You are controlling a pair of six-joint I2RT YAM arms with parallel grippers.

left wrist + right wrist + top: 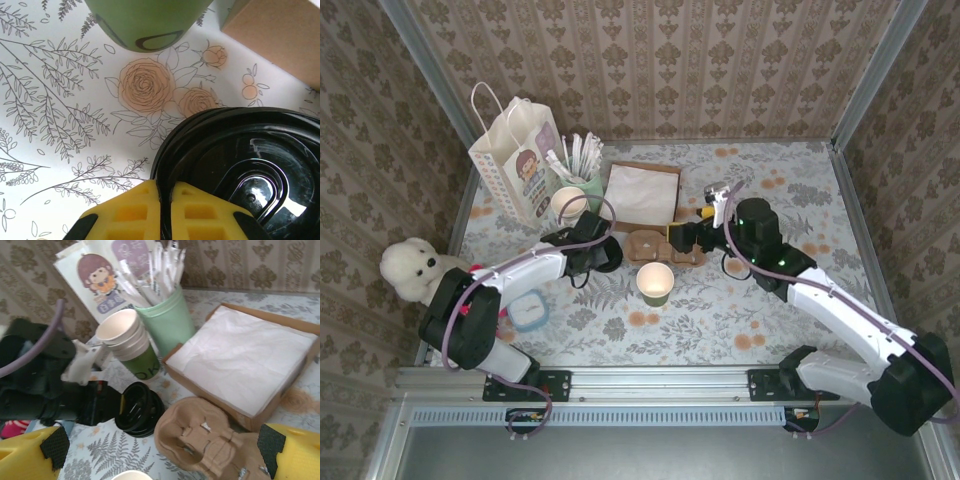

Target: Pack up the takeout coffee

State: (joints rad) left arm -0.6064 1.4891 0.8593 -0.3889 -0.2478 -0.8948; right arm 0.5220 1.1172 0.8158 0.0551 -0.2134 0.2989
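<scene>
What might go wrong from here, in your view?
The left gripper pinches the black lid by its thin rim only; it may slip or tilt when lifted.
The olive-green cup stands lidless between both arms; a bump could tip it.
The right gripper is open, high up and short of the carrier, not gripping it, so the carrier could slide.

paper bag stands at the table's far left corner; just right of it a cup of straws, with a stack of cups just before that. napkin box lies at the middle of the far edge, cup carrier just before it. black lid is left of the carrier, open cup before it at mid-table. plush bear sits at the left edge, a round tub toward the near left corner
</scene>
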